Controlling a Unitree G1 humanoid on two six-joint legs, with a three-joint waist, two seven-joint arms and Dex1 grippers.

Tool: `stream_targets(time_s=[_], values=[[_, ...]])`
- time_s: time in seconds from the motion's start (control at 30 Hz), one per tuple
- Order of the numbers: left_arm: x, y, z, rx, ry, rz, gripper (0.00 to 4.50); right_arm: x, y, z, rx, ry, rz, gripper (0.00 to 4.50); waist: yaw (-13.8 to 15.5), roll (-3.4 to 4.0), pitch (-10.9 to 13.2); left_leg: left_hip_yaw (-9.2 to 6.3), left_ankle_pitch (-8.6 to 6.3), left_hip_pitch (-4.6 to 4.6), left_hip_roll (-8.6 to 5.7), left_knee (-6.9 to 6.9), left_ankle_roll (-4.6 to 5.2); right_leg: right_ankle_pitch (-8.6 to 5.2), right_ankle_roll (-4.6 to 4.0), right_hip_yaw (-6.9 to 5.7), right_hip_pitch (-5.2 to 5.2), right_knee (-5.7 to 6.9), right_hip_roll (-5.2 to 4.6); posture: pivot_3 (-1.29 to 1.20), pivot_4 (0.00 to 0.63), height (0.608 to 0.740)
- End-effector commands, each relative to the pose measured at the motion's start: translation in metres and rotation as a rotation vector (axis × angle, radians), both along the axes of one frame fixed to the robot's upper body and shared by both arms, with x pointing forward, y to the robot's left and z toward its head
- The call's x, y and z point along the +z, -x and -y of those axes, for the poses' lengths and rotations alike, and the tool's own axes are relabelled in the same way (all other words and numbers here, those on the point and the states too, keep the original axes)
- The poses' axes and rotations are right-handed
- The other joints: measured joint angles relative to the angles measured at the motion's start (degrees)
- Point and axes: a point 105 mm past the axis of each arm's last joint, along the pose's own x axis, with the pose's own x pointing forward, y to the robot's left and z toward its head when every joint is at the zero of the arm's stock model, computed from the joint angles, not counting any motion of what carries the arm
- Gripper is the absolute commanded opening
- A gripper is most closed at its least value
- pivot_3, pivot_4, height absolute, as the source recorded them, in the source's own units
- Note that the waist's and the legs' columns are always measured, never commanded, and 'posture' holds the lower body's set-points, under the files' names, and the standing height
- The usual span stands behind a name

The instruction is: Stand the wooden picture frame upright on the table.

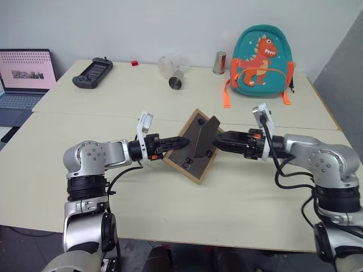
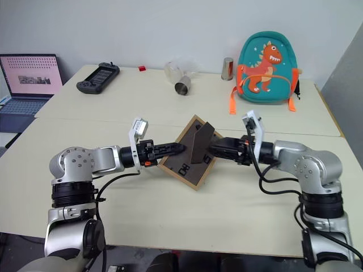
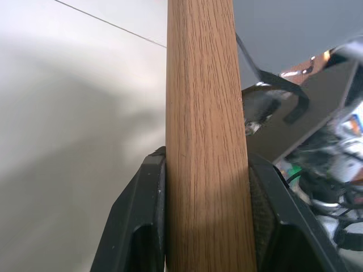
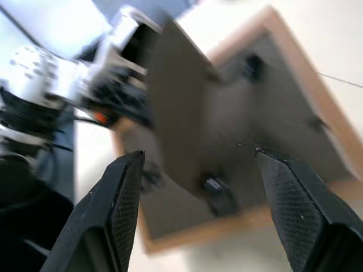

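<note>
The wooden picture frame (image 1: 191,161) hangs tilted just above the table (image 1: 170,209), one corner down. Its dark grey back faces me and the fold-out stand (image 1: 205,135) sticks out from it. My left gripper (image 1: 178,143) is shut on the frame's left edge; in the left wrist view both black fingers (image 3: 144,226) press the light wood edge (image 3: 207,113). My right gripper (image 1: 219,143) reaches in from the right, open, its tips just beside the stand. In the right wrist view its fingers (image 4: 122,209) stand wide apart before the frame's back (image 4: 266,113), holding nothing.
At the far side of the table stand a teal dinosaur backpack (image 1: 261,56), a metal tumbler (image 1: 219,62), a tipped metal cup (image 1: 177,83) and a game controller (image 1: 92,72). A laptop (image 1: 25,73) sits off to the left. A seam (image 1: 85,115) crosses the tabletop.
</note>
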Motion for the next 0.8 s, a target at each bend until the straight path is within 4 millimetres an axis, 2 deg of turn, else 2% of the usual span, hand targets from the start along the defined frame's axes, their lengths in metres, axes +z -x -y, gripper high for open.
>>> stream_targets(time_s=[0.03,0.17,0.23,0.4,0.47,0.57,0.7,0.8], values=[[0.010,0.007,0.000,-0.020,0.042,0.023,1.38,0.009,0.003,0.006,-0.018,-0.004,0.060,3.36,-0.08,0.00,0.00,0.00,0.00,0.00,0.00,0.00,0.00,0.00,0.00,0.00,0.00,0.00,0.00,0.00,0.150,0.740],[0.016,0.007,-0.001,-0.021,0.066,0.033,1.32,0.004,0.001,0.018,-0.071,0.017,0.063,3.36,-0.13,0.00,0.00,-0.03,0.01,0.01,0.02,0.02,-0.01,0.00,0.00,-0.01,-0.01,0.04,0.02,0.00,0.150,0.740],[0.018,0.007,-0.001,-0.018,0.072,0.033,1.32,-0.002,0.000,0.028,-0.109,0.093,0.112,3.36,-0.03,0.00,0.00,-0.09,0.01,0.01,0.01,0.03,-0.01,0.00,0.00,-0.07,0.01,0.04,0.02,0.00,0.150,0.740],[0.020,0.006,-0.005,0.001,0.107,-0.019,1.32,-0.033,0.005,0.046,-0.083,0.487,0.486,3.36,0.54,-0.02,0.01,-0.10,0.00,-0.04,-0.06,0.04,-0.01,-0.01,0.03,-0.08,0.03,-0.05,-0.02,0.00,0.150,0.740],[0.019,0.007,-0.005,-0.003,0.130,-0.044,1.32,-0.035,0.002,0.048,-0.090,0.597,0.729,3.36,0.74,-0.03,0.01,-0.13,0.00,-0.07,-0.05,0.05,-0.01,-0.01,0.03,-0.10,0.02,-0.06,-0.01,0.00,0.150,0.740],[0.019,0.006,-0.007,0.008,0.180,-0.075,1.32,-0.035,0.004,0.041,-0.062,0.717,1.079,3.36,0.53,-0.03,0.01,-0.08,0.01,-0.06,-0.03,0.07,-0.02,-0.01,0.03,-0.05,0.00,-0.03,-0.02,0.00,0.150,0.740],[0.013,0.015,-0.006,-0.009,0.211,-0.114,1.32,-0.023,0.005,0.016,-0.060,0.707,1.433,3.36,0.26,-0.03,0.01,-0.11,0.15,-0.01,-0.01,0.10,-0.26,0.04,0.07,-0.04,0.01,0.08,-0.01,0.00,0.150,0.740],[0.011,0.020,0.000,-0.019,0.252,-0.134,1.32,-0.019,0.007,-0.005,-0.044,0.661,1.604,3.36,0.11,-0.03,0.01,-0.11,0.35,0.14,-0.01,0.08,-0.60,0.04,0.07,0.02,0.06,0.28,-0.02,0.00,0.150,0.740]])
